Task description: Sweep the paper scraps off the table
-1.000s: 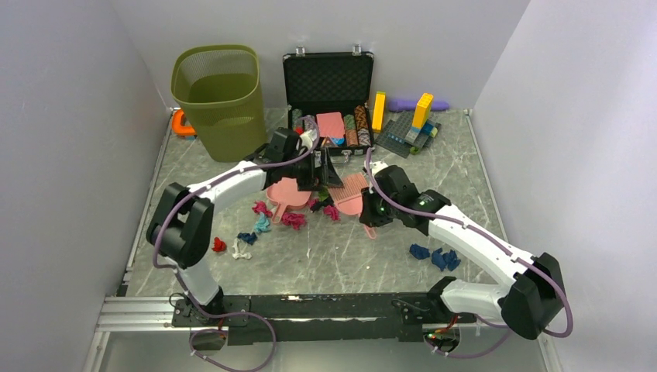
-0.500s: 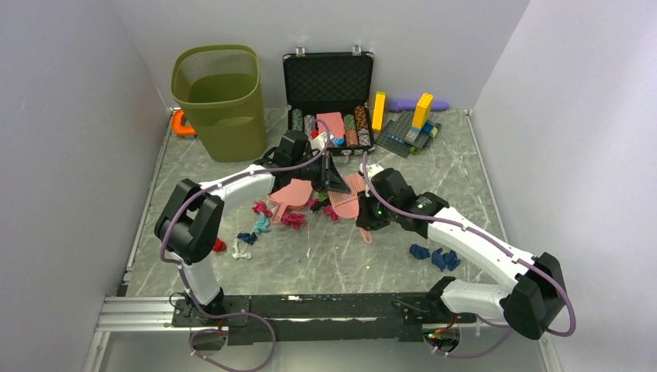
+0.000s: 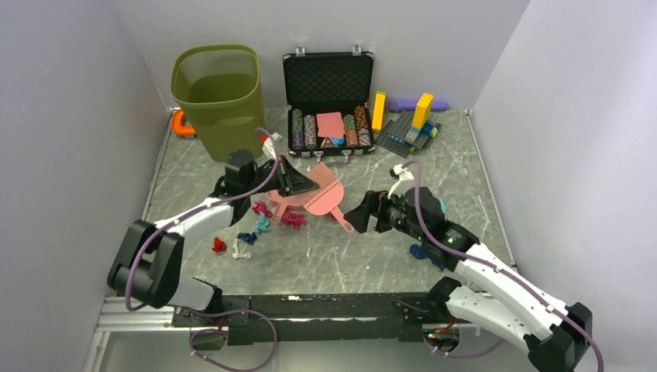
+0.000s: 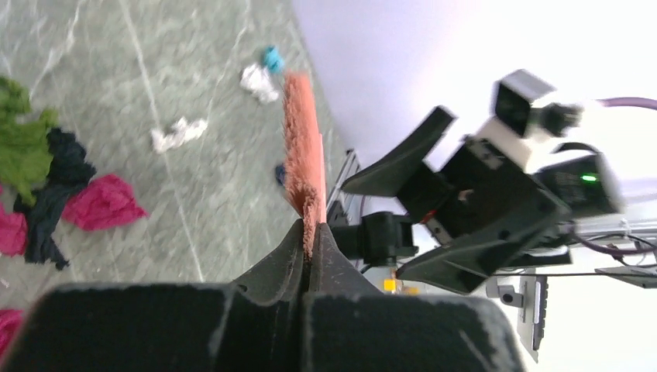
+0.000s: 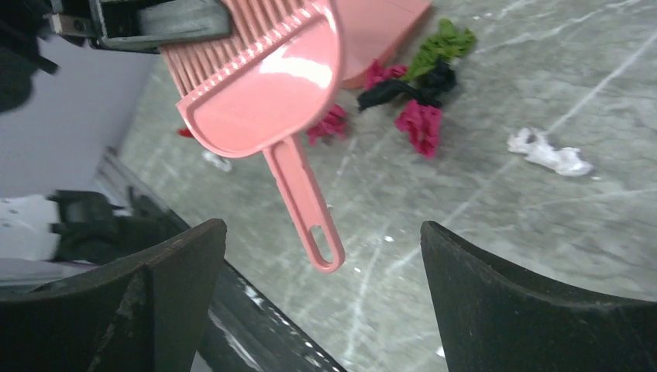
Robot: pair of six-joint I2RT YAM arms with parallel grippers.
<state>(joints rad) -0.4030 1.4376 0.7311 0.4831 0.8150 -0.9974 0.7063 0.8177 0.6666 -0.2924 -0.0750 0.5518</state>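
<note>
Paper scraps (image 3: 293, 220) on walled marble table (image 3: 325, 260); left gripper (image 3: 307, 184) tight on brush (image 3: 327, 194), right gripper (image 3: 368, 215) agape.

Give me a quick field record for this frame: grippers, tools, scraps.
left gripper: shut on brush, pinching its bristle end
right gripper: open, empty, facing brush handle
dustpan: on table beside scraps
scraps: loose on table, mid-left and by right arm
bin: far left, upright
</note>
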